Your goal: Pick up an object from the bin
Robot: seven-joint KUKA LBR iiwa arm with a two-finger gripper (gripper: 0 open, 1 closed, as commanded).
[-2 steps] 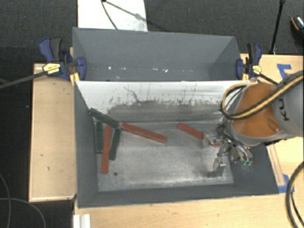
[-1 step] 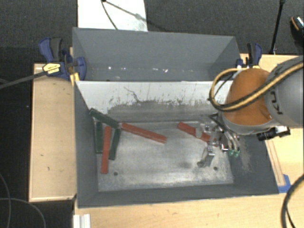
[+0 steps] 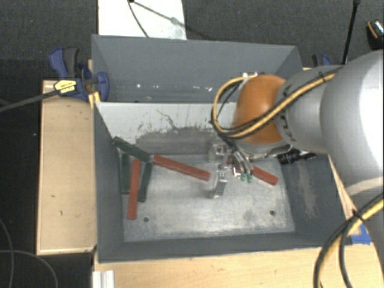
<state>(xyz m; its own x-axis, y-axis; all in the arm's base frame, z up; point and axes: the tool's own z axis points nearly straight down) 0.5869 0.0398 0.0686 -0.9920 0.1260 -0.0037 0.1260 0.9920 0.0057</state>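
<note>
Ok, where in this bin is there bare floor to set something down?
Widest free patch: the bin floor along the front wall, below the gripper and the long red stick. A narrower strip runs behind that stick, by the back wall. Crowded: the view's left, with crossed green and red sticks, and beside the gripper, where a short red piece lies.

A robot laboratory or test room is suggested. A large industrial arm (image 3: 354, 113), with cables (image 3: 312, 84) led along it, is held over a grey metal bin (image 3: 192, 65) whose floor is scratched and worn. Dark carpet (image 3: 36, 17) is seen beyond the bin, as in a research room.
</note>
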